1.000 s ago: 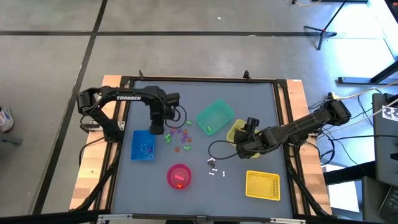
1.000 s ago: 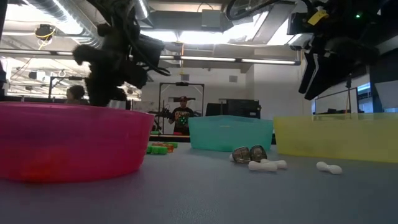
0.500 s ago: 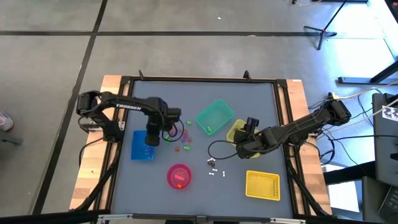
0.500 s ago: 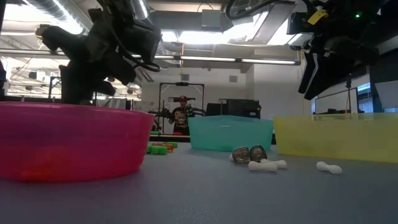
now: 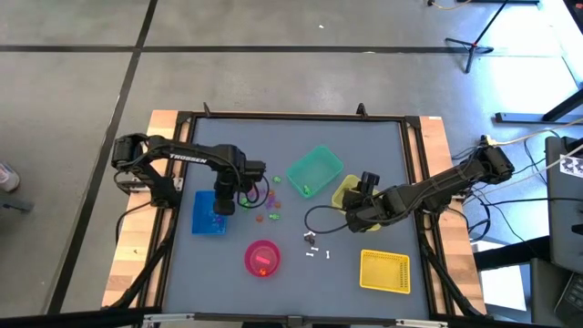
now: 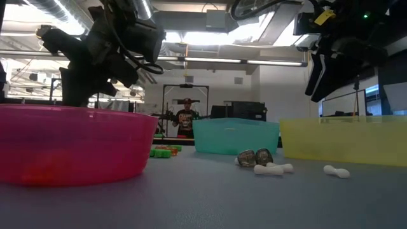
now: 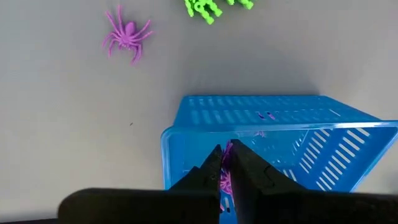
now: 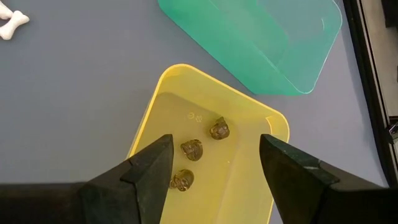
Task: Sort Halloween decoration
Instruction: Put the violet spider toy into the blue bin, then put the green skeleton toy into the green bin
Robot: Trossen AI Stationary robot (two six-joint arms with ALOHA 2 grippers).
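Mid-sort, at the drop-off step. Left tool (image 7: pixel 226 163) poised over the blue bin (image 7: pixel 186 124), fingers pinched on a small purple trinket (image 7: pixel 226 149) well above the bin's floor. Next move, likely: opening the fingers to release it, then reaching past the bin for the purple spider (image 7: pixel 127 37) and green pieces (image 7: pixel 204 9) loose on the worktop (image 7: pixel 74 112). Right tool (image 8: pixel 214 165) waiting wide open and empty above the yellow bin (image 8: pixel 249 112), three dark skulls (image 8: pixel 192 149) directly beneath it.

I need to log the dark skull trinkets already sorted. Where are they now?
In the right wrist view, three dark skull trinkets lie inside the yellow bin, beside the green bin, under the open right tool.
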